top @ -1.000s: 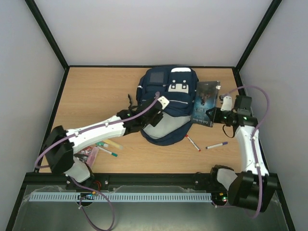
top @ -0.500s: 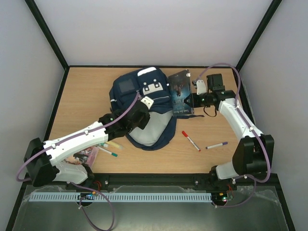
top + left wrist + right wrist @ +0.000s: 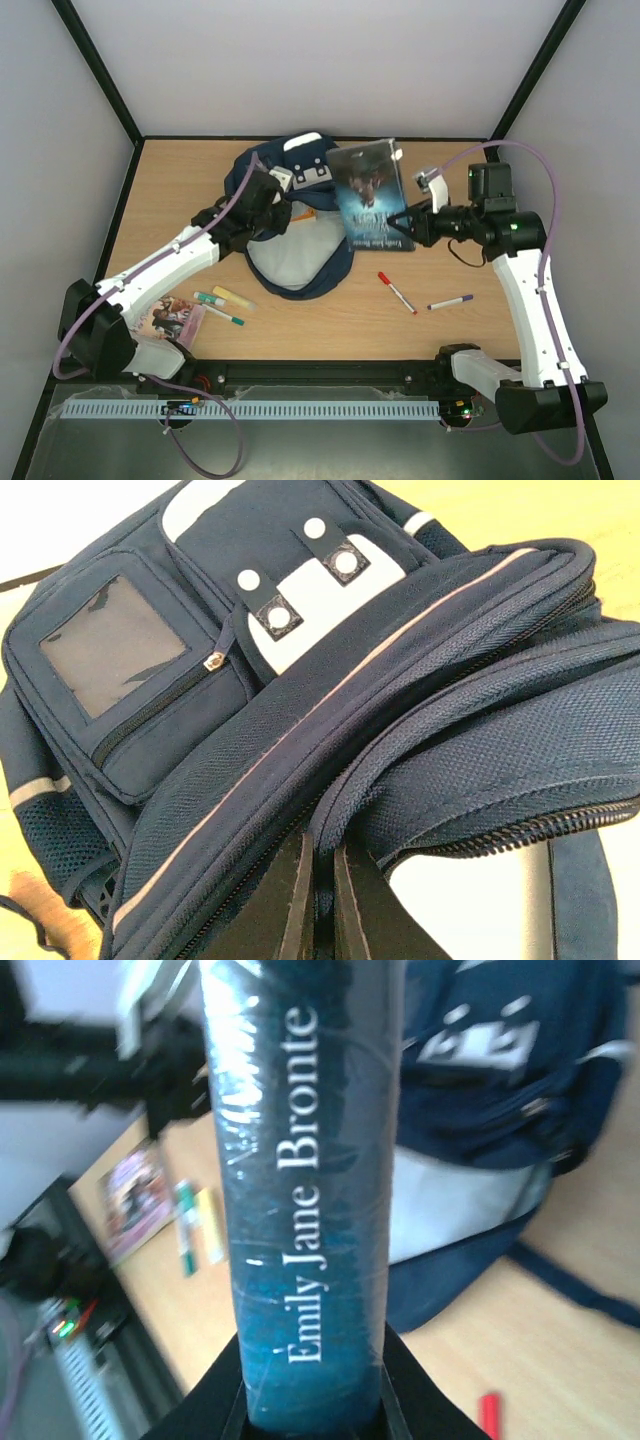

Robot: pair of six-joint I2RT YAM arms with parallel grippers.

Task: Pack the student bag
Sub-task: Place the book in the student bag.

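Observation:
The student bag [image 3: 300, 255] is a navy backpack lying at the table's back middle, its pale grey lining showing through the open top. My left gripper [image 3: 272, 196] is shut on the zipper rim of the opening and holds that edge up; in the left wrist view the fingertips [image 3: 300, 865] pinch the navy rim of the bag [image 3: 300, 670]. My right gripper [image 3: 408, 224] is shut on a dark teal book [image 3: 369, 196], held above the bag's right side. In the right wrist view the book's spine [image 3: 300, 1180] fills the jaws, with the bag [image 3: 500, 1070] behind it.
A red pen [image 3: 397, 292] and a purple pen [image 3: 450, 301] lie right of the bag. Green markers [image 3: 221, 307], a yellow highlighter [image 3: 233, 297] and a small pink booklet [image 3: 172, 317] lie front left. Black frame rails border the table.
The left gripper has dragged the bag's rim left and back, shifting and opening the bag. The right gripper has carried the book left from the table's right side to above the bag.

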